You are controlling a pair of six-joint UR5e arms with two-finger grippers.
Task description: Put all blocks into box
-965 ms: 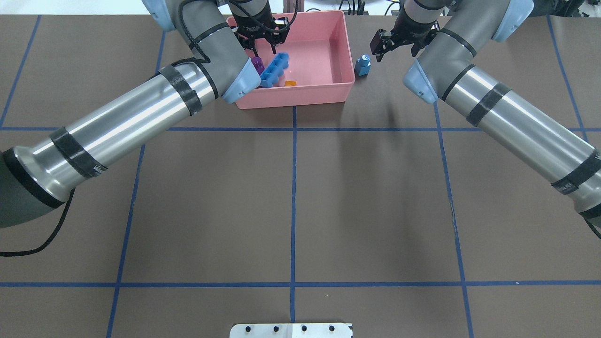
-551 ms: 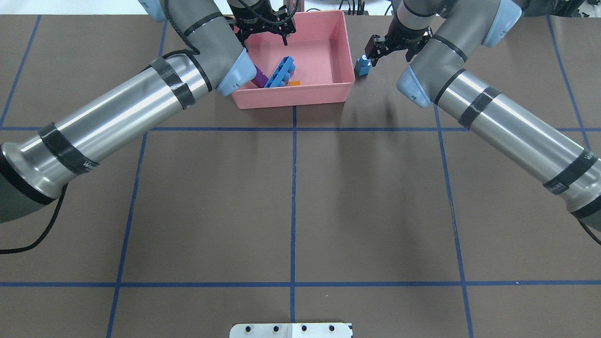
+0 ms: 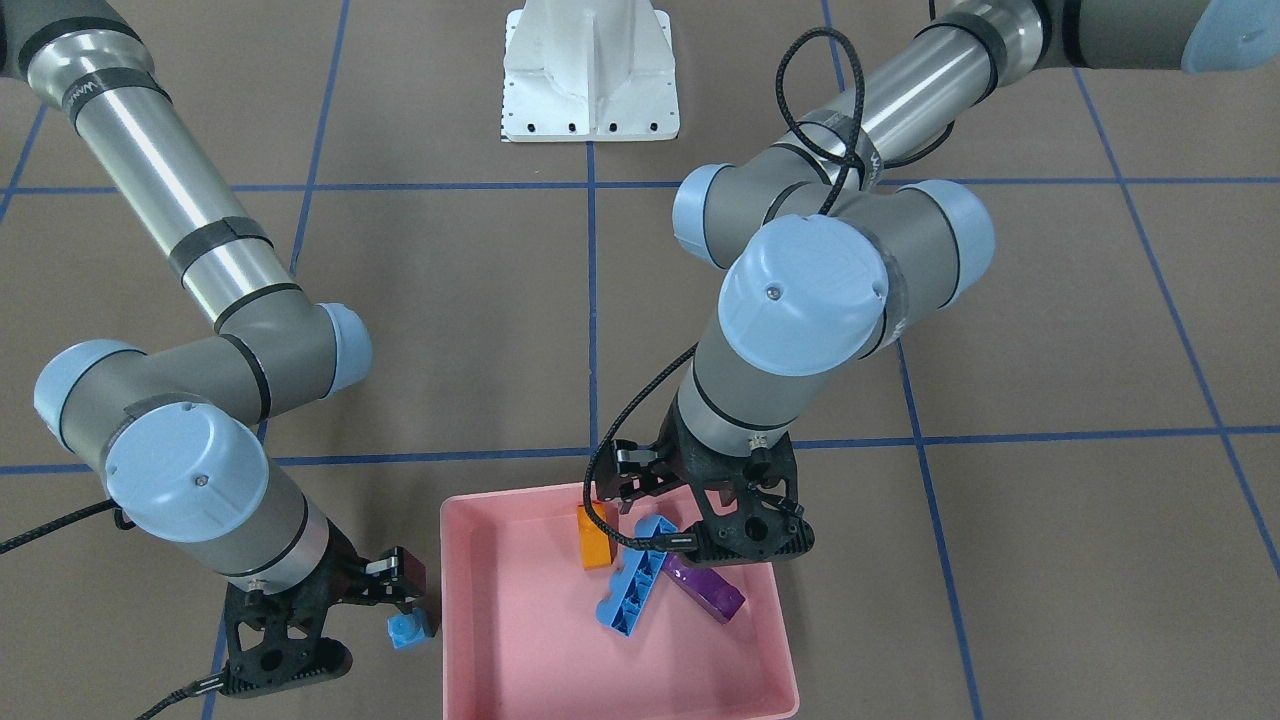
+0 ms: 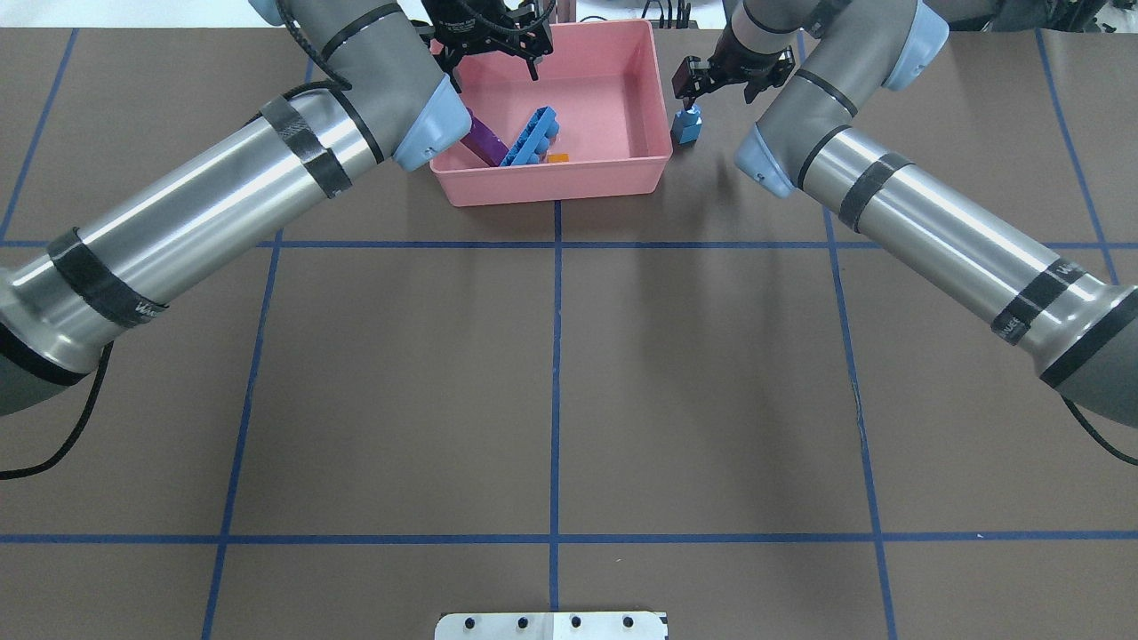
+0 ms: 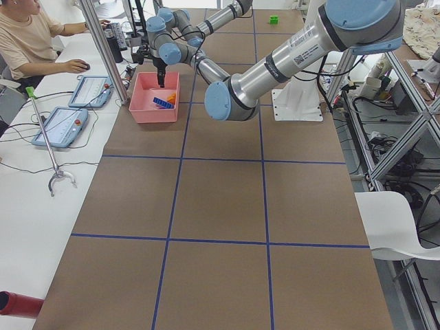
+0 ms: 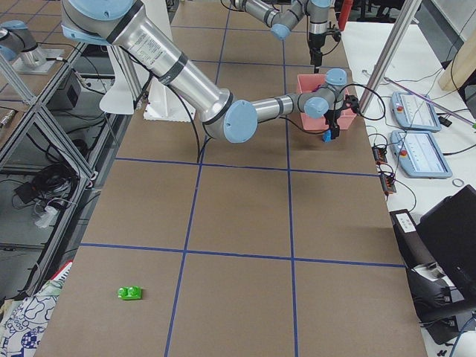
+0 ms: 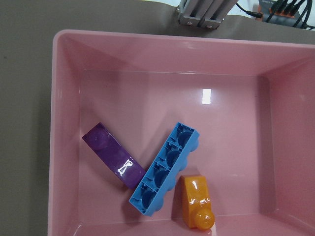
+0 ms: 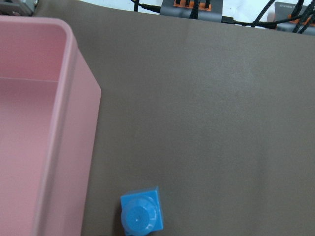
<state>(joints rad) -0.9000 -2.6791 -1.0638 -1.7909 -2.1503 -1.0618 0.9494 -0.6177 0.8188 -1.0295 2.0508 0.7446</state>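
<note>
While my right hand (image 3: 362,628) hovers spread wide over the tiny blue studded plastic cube (image 4: 686,124), that cube sits on the counter (image 4: 551,373) just beside the shallow pink plastic tray (image 4: 551,187).
I'd straddle it squarely, clear of the tray wall, then close; left hand (image 4: 489,58) gapes empty.

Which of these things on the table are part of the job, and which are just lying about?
Part of the job: pink box; purple brick, long blue brick and orange brick, already inside it; small blue cube beside its wall; green brick, far away from it.
Just lying about: white base plate; two tablets and a grabber stick on the side bench.
</note>
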